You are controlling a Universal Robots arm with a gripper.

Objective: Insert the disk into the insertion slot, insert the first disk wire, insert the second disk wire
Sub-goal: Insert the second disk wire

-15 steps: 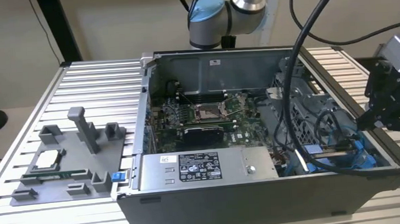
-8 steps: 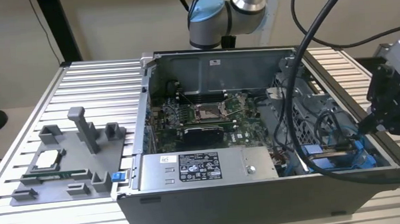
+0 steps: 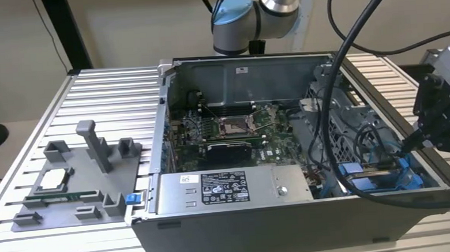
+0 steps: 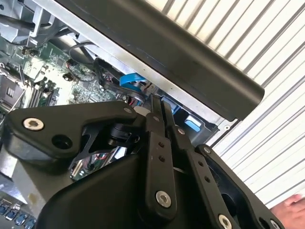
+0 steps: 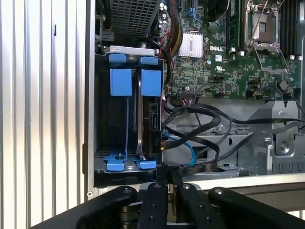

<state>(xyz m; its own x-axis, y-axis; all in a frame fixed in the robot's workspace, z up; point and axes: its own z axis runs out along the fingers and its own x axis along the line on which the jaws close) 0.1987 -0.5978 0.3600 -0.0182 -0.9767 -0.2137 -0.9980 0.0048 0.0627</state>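
The disk sits on edge in the insertion slot, its blue frame clips at both ends; in the exterior view its blue frame shows at the case's near right corner. A blue wire curves from the disk's connector edge. My gripper hovers just off that end of the slot, fingers pressed together on the end of a flat black disk wire. In the second wrist view the gripper points into the case beside the blue parts. From the exterior view, the gripper is over the case's right wall.
The open case holds a green motherboard, a grey power-supply box and a perforated cage. Thick black cables hang over the case. A grey fixture stands on the ribbed table. A hand shows at one picture edge.
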